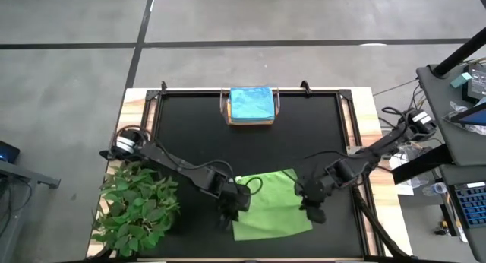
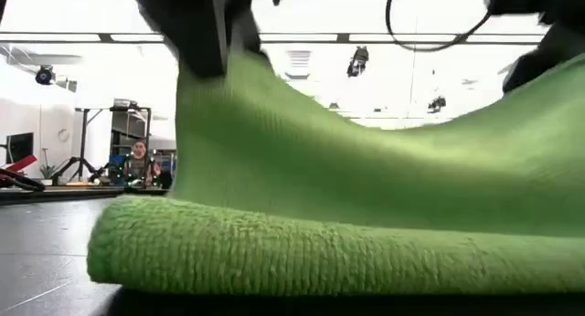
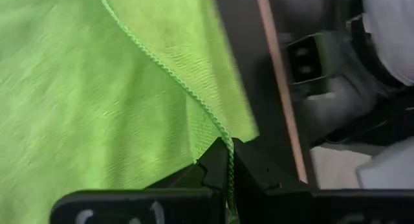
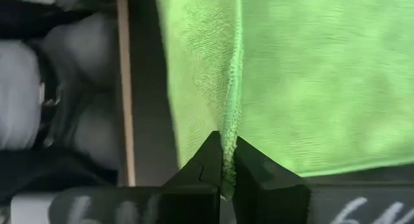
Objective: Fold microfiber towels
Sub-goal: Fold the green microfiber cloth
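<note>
Clearly the lime green towel (image 1: 269, 204) is light and limp, sagging between the 2 grips. Both the left gripper (image 3: 228, 179) and the right gripper (image 4: 225, 172) have jaws clamped on its stitched hem, apparently at corners, with cloth draping beyond to the desk (image 1: 304, 134).

The high view looks straight down on the whole tabletop (image 1: 250, 134). The low view sits at tabletop level, pressed close against the lime green towel (image 2: 347, 243). Each wrist view looks past its own hand at that same towel from very near, sharing it with both other views.
</note>
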You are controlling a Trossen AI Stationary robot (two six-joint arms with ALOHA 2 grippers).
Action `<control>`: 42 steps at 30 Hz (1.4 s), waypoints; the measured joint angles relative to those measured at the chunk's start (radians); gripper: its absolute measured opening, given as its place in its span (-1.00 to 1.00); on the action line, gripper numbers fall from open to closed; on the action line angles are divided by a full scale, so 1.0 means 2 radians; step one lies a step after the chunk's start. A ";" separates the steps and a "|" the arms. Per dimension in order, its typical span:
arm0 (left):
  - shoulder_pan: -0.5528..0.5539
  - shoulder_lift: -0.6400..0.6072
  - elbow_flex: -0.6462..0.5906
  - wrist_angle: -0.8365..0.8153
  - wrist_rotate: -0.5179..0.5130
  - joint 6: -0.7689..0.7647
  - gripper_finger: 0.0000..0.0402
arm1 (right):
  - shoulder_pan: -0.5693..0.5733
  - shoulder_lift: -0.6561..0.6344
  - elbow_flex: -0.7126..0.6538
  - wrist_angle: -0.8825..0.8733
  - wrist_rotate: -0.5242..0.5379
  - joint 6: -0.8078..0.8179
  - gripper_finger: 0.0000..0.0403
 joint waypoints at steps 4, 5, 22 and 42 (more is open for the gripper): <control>0.019 -0.001 -0.037 0.009 -0.023 -0.008 -1.00 | -0.044 0.002 -0.012 -0.014 0.005 0.001 -0.96; 0.023 -0.001 -0.044 0.008 -0.034 -0.008 -1.00 | -0.054 0.002 -0.014 -0.018 0.006 -0.002 -0.96; 0.086 -0.024 -0.063 -0.064 -0.134 0.023 -1.00 | -0.119 0.003 -0.018 -0.085 0.092 -0.047 -0.96; 0.094 -0.023 -0.089 -0.043 -0.183 0.031 -0.99 | -0.127 0.003 -0.023 -0.080 0.137 -0.058 -0.86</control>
